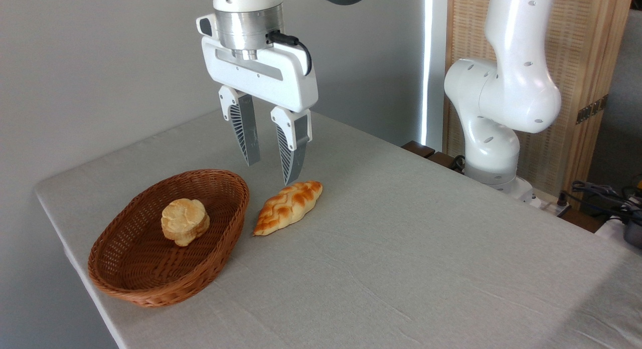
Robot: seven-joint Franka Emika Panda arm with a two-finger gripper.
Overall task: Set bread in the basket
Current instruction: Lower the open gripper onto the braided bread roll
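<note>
Since the jaws are spread and empty with the gripper (271, 171) hanging high above the table, well clear of the braided loaf (288, 207), which lies on the tablecloth (401, 248) right beside the wicker basket (125, 284), I'd worry an off-center pinch lets that glossy crust pivot or slip out, or lands it on the round bun (185, 221).

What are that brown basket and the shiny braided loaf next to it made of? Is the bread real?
The oval reddish-brown woven basket looks like wicker or rattan: interlaced strands show along its sloping sides. The golden-orange braided loaf has a glossy, even crust with paler seams; that sheen could be glaze on real bread or a plastic replica, and the picture cannot settle which.
</note>
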